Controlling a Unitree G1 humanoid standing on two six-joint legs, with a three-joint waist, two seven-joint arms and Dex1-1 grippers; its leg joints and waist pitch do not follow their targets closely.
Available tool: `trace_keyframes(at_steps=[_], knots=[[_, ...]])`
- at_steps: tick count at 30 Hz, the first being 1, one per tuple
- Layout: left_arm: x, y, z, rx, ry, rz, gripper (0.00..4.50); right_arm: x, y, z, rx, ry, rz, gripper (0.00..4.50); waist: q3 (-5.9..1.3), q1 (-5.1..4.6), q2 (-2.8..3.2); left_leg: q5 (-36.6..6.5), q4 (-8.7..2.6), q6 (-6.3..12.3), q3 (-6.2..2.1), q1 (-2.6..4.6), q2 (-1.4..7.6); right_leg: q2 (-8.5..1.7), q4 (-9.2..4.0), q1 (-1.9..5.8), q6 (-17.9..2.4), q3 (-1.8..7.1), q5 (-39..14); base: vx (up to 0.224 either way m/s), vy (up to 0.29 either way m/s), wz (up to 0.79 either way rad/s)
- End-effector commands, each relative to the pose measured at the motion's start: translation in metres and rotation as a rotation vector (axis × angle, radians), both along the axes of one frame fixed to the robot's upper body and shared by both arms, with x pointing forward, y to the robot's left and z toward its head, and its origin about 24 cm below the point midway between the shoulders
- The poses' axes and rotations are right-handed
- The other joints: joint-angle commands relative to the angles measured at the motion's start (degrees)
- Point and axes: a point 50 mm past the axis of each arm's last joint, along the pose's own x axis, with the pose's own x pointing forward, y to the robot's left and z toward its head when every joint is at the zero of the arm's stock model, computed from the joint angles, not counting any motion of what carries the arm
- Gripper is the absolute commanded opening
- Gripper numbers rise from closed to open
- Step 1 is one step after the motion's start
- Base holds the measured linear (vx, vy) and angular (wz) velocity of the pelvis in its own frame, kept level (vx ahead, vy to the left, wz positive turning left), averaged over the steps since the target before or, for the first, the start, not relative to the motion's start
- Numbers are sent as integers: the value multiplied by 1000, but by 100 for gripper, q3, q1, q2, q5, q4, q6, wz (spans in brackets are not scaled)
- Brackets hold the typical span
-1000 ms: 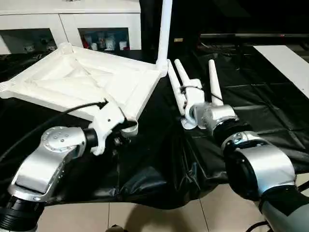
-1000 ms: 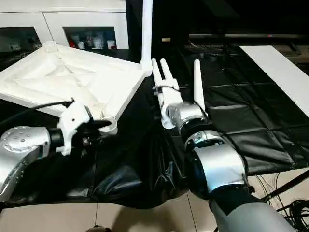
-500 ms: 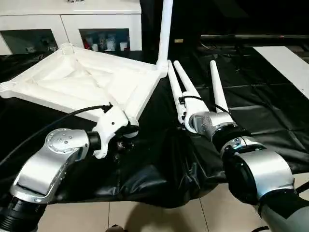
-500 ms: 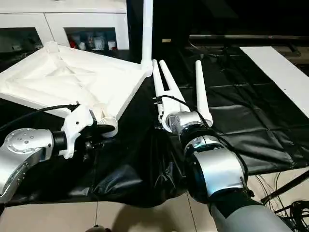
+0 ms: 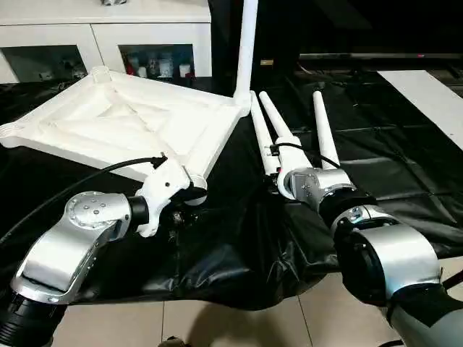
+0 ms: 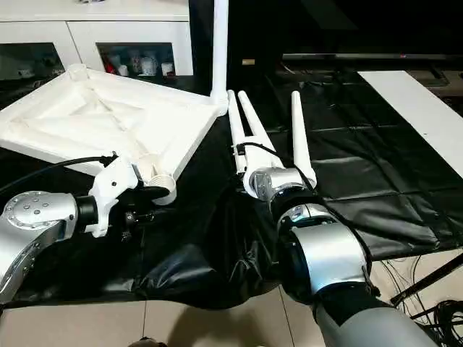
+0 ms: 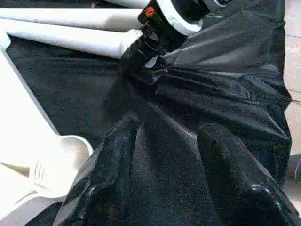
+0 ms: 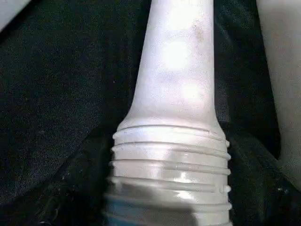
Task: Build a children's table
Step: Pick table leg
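The left gripper (image 7: pixel 162 188) hangs near the front edge of the table (image 5: pixel 405 155), over its crumpled black sheet (image 5: pixel 239 249), with its two black fingers (image 7: pixel 106 179) apart and nothing between them. It sits just beside the nearest corner socket (image 5: pixel 194 189) of the white tabletop (image 5: pixel 123 126).

To the right, the right gripper (image 7: pixel 141 47) is at the thick end of a white leg (image 8: pixel 176 94) lying on the sheet; its dark fingers (image 8: pixel 61 188) flank the ribbed end on both sides, but I cannot tell whether they press on it.

Three loose legs (image 5: pixel 322 126) lie side by side, pointing toward the far edge, two close together and one a little apart to the right.

The tabletop rests upside down toward the left side of the table, ribs up. At its far right corner one leg (image 5: pixel 246 43) stands upright in its socket.

A white cabinet (image 5: pixel 108 32) stands beyond the far edge.
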Motion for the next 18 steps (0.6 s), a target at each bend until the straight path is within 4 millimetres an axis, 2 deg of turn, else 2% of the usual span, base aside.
trace_keyframes(at_steps=[1,7,9,11,16,18], knots=[[1,-1,3,14,-23,3,238,0,-4,-2,37,-24,-49,290,-377,-15,101,-1423,-356,-398,9,120,48,-313,-392,238,-1093,195,-542,0,0,0],[10,-1,12,-28,-113,63,238,11,-1,14,135,-215,-90,288,-401,-8,121,-1398,-339,-381,9,119,52,-317,-381,250,-1101,190,-398,0,0,0],[12,-2,13,-36,-125,70,238,11,-1,15,141,-237,-96,288,-405,-11,105,-1318,-333,-339,14,112,44,-308,-373,259,-1118,189,-287,0,0,0],[17,-4,16,-59,-166,95,238,13,1,20,162,-314,-108,285,-413,-12,156,-1284,-325,-319,9,107,40,-308,-374,263,-1132,184,-225,0,0,0],[23,-7,20,-87,-210,132,238,15,2,28,209,-417,-134,280,-419,-22,133,-1274,-325,-269,7,98,38,-305,-368,285,-1177,178,-181,0,0,0],[27,-9,23,-112,-239,160,238,14,-1,29,225,-466,-169,280,-423,-14,142,-1224,-312,-250,16,107,40,-306,-370,278,-1164,186,-129,0,0,0]])
